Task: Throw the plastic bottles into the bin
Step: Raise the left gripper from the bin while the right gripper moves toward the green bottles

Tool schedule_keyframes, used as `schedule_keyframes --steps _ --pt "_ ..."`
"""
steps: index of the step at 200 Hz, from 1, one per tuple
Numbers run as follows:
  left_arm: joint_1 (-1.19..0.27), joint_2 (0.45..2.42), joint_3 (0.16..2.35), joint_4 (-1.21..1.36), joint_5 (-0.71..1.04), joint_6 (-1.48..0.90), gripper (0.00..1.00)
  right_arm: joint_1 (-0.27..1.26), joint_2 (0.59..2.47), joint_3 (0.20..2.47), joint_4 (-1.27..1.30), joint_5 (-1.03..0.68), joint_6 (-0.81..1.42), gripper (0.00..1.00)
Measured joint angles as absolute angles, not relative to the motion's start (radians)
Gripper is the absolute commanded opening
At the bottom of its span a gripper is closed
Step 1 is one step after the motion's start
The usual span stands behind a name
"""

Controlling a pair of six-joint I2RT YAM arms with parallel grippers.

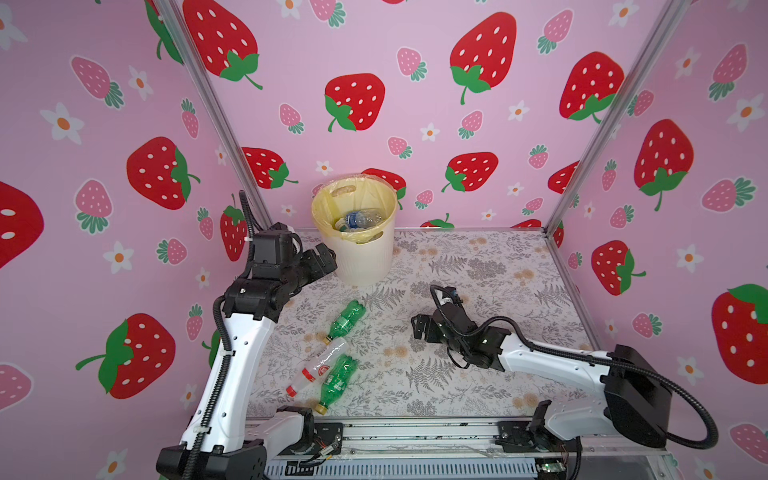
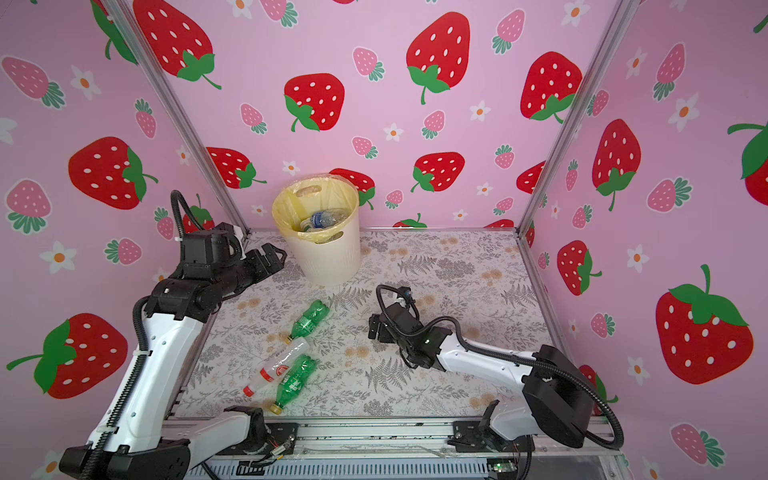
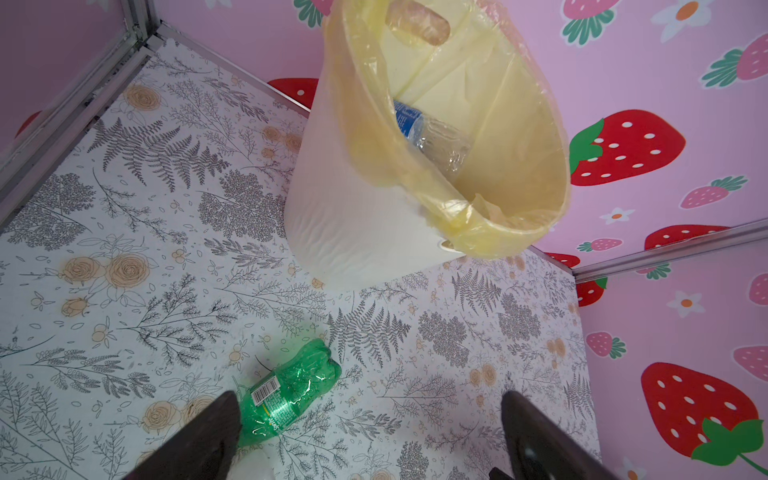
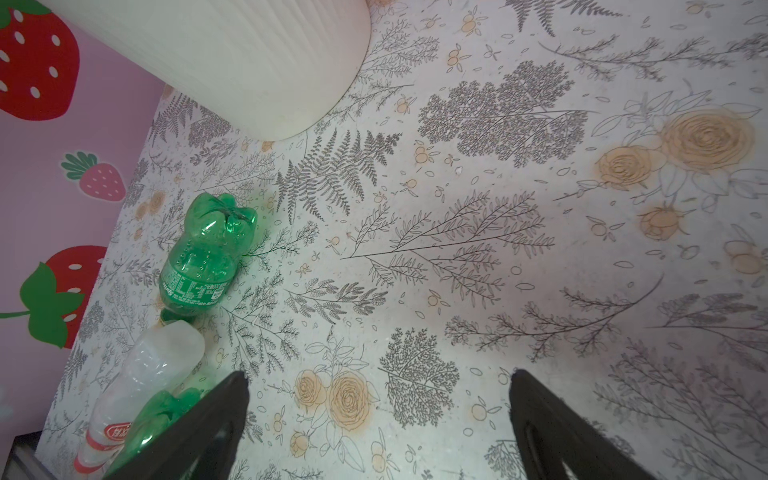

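**Cell surroundings, top view.** A cover (image 1: 415, 395), white with grey ferns and tan roses, is lying flat across the cell floor. Pink walls printed with strawberries and daisies are enclosing it: a back wall (image 1: 395, 62) at 12 o'clock, a left wall (image 1: 83, 166) at 9 o'clock and a right wall (image 1: 706, 166) at 3 o'clock. A post (image 1: 215, 112) is rising from the corner at 11 o'clock and a second post (image 1: 617, 112) at 1 o'clock. A rail (image 1: 415, 432) is running along the edge at 6 o'clock, with a slotted grille (image 1: 395, 471) lying just outside it.
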State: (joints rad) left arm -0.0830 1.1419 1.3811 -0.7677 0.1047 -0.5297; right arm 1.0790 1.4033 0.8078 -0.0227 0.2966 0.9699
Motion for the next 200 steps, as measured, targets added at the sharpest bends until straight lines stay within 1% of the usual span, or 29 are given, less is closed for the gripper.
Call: schedule_keyframes --steps 51,101,151,200 --pt "-0.083 1.117 1.313 -0.776 0.089 -0.496 0.99 1.192 1.517 0.902 -0.025 0.297 1.050 0.99" --pt "-0.083 1.097 1.257 -0.782 0.067 -0.471 0.99 1.266 1.612 1.011 -0.060 0.289 1.103 0.99" --pt "-0.083 1.096 1.193 -0.782 0.061 -0.464 0.99 1.318 1.645 1.050 -0.084 0.276 1.150 1.00" --pt "-0.083 1.112 1.186 -0.783 0.063 -0.455 0.99 1.357 1.664 1.056 -0.091 0.271 1.218 1.00"
